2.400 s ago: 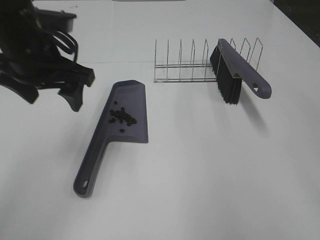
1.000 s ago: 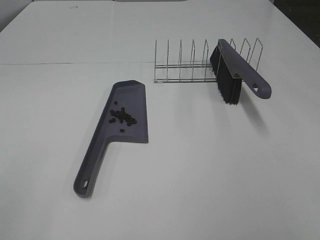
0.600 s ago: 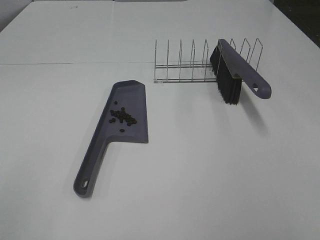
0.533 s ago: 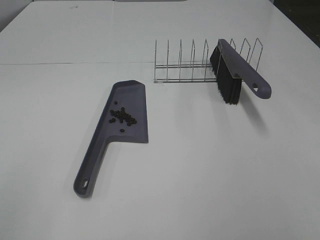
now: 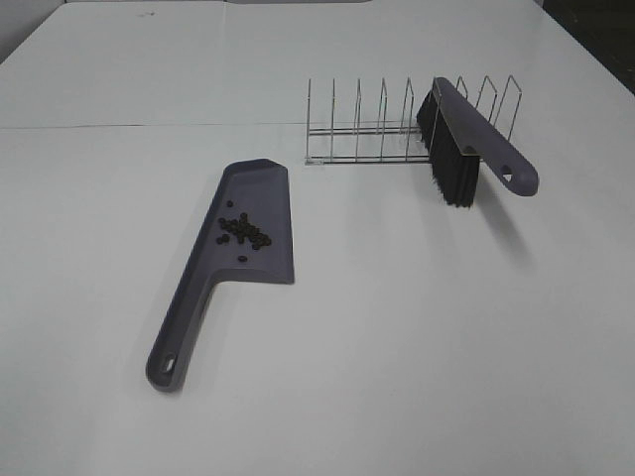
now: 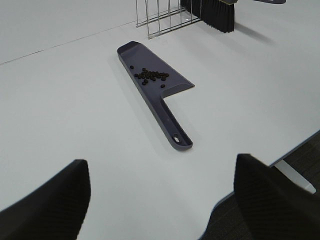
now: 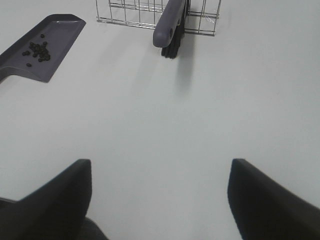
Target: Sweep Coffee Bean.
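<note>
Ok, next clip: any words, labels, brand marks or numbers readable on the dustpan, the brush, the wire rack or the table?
None: no text, label, brand mark or number is readable in any view.
The dustpan holding the coffee beans, the brush, the wire rack and the white table all show plain, unmarked surfaces.

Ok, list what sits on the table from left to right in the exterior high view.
Dustpan with the coffee beans lying in its tray → wire rack → brush, propped in the rack's right end with its handle sticking out past the rack to the right.
</note>
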